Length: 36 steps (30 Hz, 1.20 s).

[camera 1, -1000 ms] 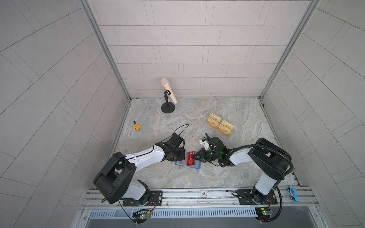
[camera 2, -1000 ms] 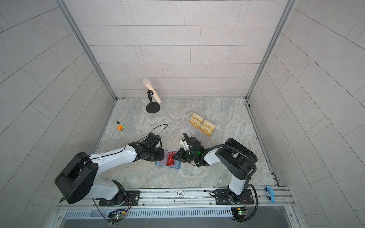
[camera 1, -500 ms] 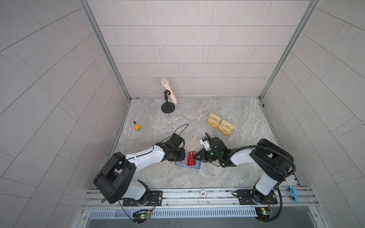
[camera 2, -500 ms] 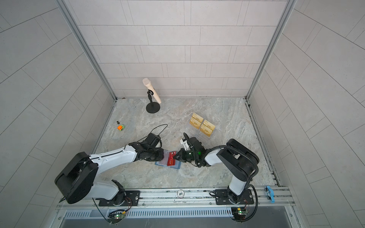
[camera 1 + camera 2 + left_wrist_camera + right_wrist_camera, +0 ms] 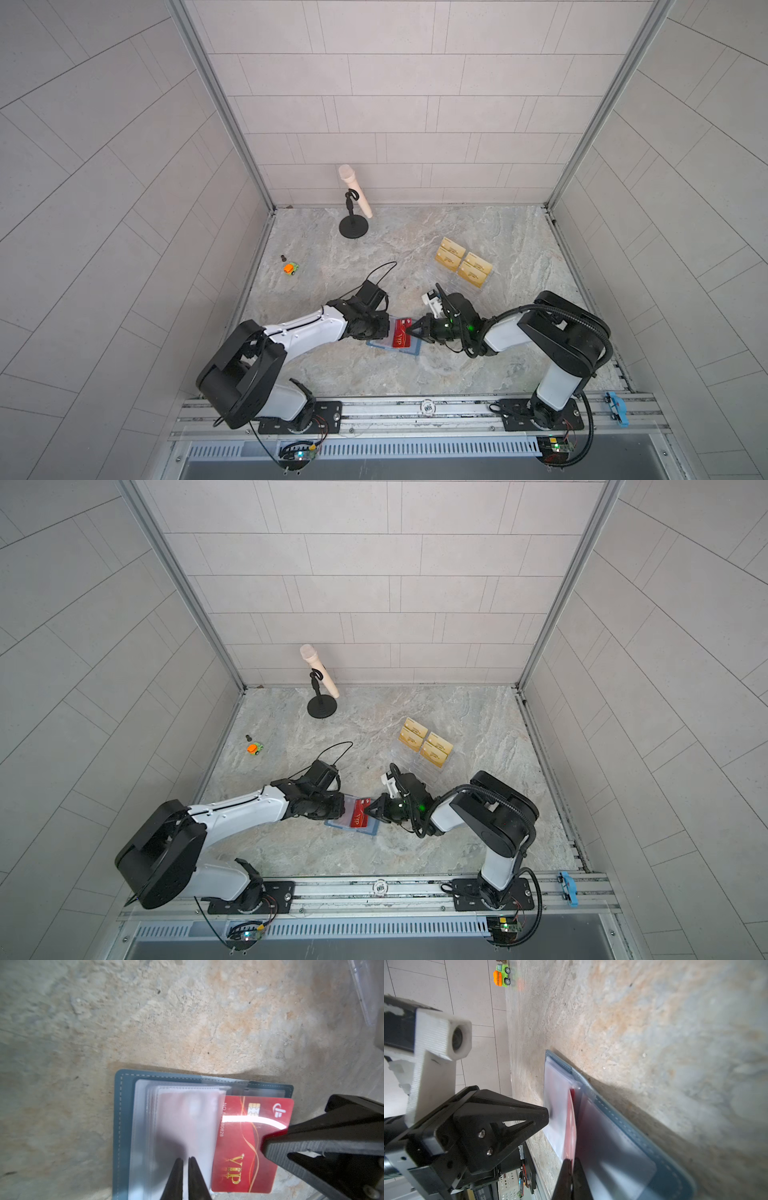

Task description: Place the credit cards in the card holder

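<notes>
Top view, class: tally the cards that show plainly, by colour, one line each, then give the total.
Red card: 1
Gold cards: 4
Total: 5

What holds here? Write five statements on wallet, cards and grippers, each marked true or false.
The slate-blue leatherette card holder lies open on the marble-patterned table. True.
The right gripper pinches the red plastic VIP card. True.
That card is fully inside a clear plastic sleeve. False: most sticks out.
The pale gold cards lie in the card holder. False: they sit on a clear acrylic stand.
The left gripper gapes wide. False: it is closed on the sleeve.
</notes>
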Motion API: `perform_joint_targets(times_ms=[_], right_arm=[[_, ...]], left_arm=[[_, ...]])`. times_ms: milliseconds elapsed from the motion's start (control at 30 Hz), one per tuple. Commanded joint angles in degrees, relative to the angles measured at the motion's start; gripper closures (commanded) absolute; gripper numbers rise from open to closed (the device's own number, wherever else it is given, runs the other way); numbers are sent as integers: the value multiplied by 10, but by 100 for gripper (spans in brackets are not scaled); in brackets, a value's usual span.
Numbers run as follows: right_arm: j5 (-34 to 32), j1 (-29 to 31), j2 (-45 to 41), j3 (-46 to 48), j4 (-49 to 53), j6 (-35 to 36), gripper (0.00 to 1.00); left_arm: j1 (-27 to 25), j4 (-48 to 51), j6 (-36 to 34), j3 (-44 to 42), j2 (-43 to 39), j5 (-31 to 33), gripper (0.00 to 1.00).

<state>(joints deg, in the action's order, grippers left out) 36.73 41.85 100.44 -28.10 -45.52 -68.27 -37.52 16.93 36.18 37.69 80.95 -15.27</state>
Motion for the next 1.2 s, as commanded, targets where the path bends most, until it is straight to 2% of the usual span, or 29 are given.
perform_joint_targets(times_ms=[0,367,567,700,833,1067,1167], right_arm=[[-15,4,18,8,-22,-22,100],[-4,4,82,23,-158,-98,100],[7,4,108,22,-198,-119,100],[8,5,120,20,-218,-128,100],[7,5,112,17,-196,-115,100],[4,6,71,5,-100,-70,100],[4,5,66,-1,-84,-63,100]], left_arm=[[0,14,-2,1,-19,14,86],[32,40,-24,5,-34,25,82],[44,87,-55,21,-30,70,70],[51,87,-65,22,-16,73,68],[64,80,-78,18,-6,66,60],[78,80,-97,28,22,61,47],[80,70,-96,28,40,41,48]])
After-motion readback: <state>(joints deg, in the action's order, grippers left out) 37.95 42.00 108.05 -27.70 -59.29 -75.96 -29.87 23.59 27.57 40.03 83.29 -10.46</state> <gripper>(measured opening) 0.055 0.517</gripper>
